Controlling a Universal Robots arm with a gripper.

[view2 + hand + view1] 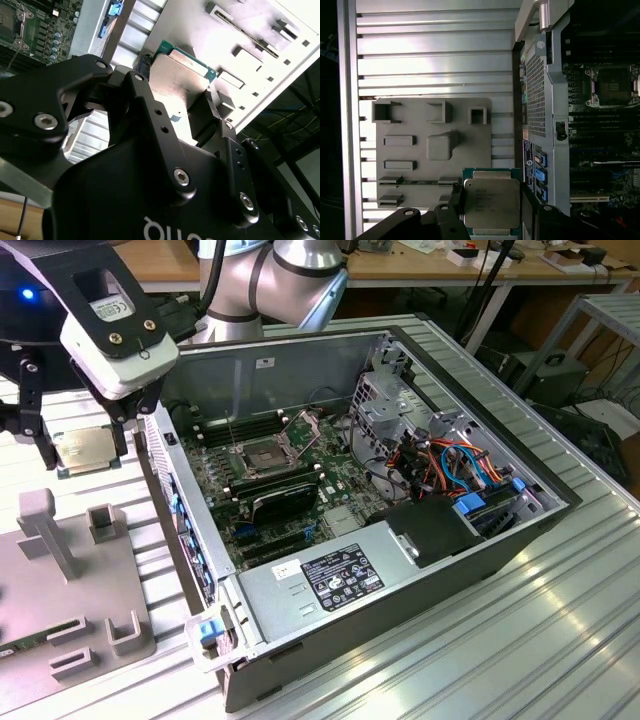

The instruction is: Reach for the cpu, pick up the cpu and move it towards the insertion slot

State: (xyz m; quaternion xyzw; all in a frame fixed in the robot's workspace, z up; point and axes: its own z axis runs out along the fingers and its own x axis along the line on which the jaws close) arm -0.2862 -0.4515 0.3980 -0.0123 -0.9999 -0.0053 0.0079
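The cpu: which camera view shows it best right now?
The first wrist view: the cpu faces the camera squarely, clamped in the end effector. The second wrist view shows it slanted and partly hidden; the exterior view shows it small and at an angle.

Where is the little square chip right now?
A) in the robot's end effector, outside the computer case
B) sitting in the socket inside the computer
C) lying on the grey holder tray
A: the cpu sits pinched between the fingers of the end effector, held above the ribbed table, while the socket inside the case has nothing in it.
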